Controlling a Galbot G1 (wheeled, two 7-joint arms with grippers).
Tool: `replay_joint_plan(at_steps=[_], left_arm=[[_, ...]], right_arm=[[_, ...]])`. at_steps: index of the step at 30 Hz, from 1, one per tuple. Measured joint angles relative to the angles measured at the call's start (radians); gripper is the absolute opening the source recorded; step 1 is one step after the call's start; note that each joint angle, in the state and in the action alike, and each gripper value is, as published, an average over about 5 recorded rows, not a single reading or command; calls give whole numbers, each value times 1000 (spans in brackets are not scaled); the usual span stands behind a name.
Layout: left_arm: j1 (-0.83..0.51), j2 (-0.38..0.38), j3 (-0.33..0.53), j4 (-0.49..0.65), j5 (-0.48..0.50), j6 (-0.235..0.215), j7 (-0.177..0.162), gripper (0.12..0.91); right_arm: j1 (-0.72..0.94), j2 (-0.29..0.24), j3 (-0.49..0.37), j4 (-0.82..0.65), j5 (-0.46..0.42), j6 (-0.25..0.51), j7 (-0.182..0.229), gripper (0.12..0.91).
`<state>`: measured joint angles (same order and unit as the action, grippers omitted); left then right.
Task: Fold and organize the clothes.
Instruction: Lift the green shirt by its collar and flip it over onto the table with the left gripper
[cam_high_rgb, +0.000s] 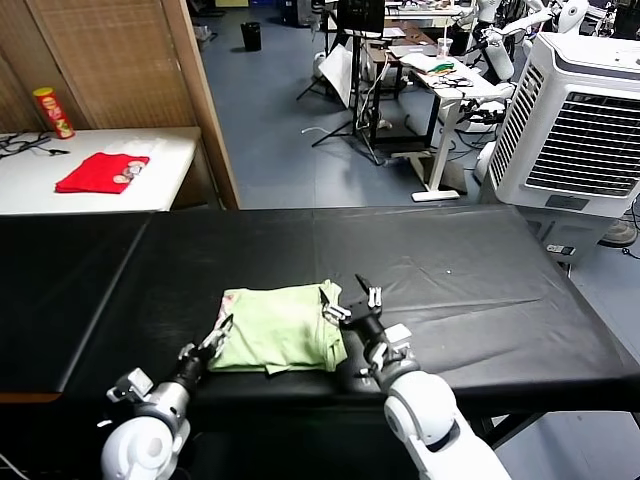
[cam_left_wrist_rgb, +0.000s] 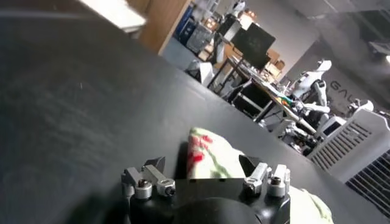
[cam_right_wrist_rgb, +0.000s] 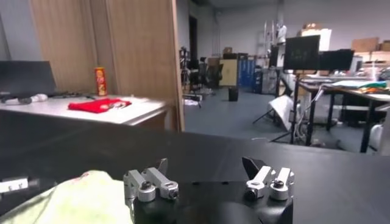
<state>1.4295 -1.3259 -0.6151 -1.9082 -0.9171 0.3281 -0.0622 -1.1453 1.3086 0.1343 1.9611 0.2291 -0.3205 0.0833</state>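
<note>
Because the pale light-green cotton T-shirt (cam_high_rgb: 282, 328) lies folded near the black surface's (cam_high_rgb: 470, 290) front edge, both grippers flank it: left gripper (cam_high_rgb: 220, 334) at its left edge, right gripper (cam_high_rgb: 350, 295) at its right edge, jaws spread, likely readying another fold.

Folded T-shirt (cam_high_rgb: 283, 326) lies on the black bench (cam_high_rgb: 470, 290), near its front edge. Left gripper (cam_high_rgb: 220, 333) sits at the T-shirt's left edge, fingers spread. Right gripper (cam_high_rgb: 350, 295) is at the T-shirt's right edge, fingers apart. Well beyond the T-shirt, a red garment (cam_high_rgb: 102, 172) on a white table (cam_high_rgb: 160, 185).
</note>
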Motion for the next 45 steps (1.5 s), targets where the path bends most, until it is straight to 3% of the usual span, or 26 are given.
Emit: replay_joint_plan(at_steps=[8, 11, 19, 30, 34, 39, 45], left_arm=[[-2, -3, -4, 4, -11, 9, -24, 222], [-6, -3, -11, -7, 53, 4, -31, 145], [-17, 69, -68, -47, 326, 16, -46, 143], [33, 395, -238, -10, 496, -40, -54, 143], [46, 479, -284, -41, 534, -24, -77, 143], [62, 487, -261, -138, 541, 30, -111, 143], [56, 421, -137, -254, 474, 71, -164, 143]], right_arm=[[-8, 13, 19, 5, -8, 0, 2, 798], [-16, 21, 29, 6, -24, -1, 4, 798], [-56, 39, 79, 11, -48, -4, 12, 798], [-88, 42, 124, 11, -59, -5, 15, 798], [-93, 48, 126, 10, -66, -5, 15, 798], [-109, 52, 135, 14, -80, -4, 11, 798], [-135, 48, 159, 33, -85, -2, 8, 798]])
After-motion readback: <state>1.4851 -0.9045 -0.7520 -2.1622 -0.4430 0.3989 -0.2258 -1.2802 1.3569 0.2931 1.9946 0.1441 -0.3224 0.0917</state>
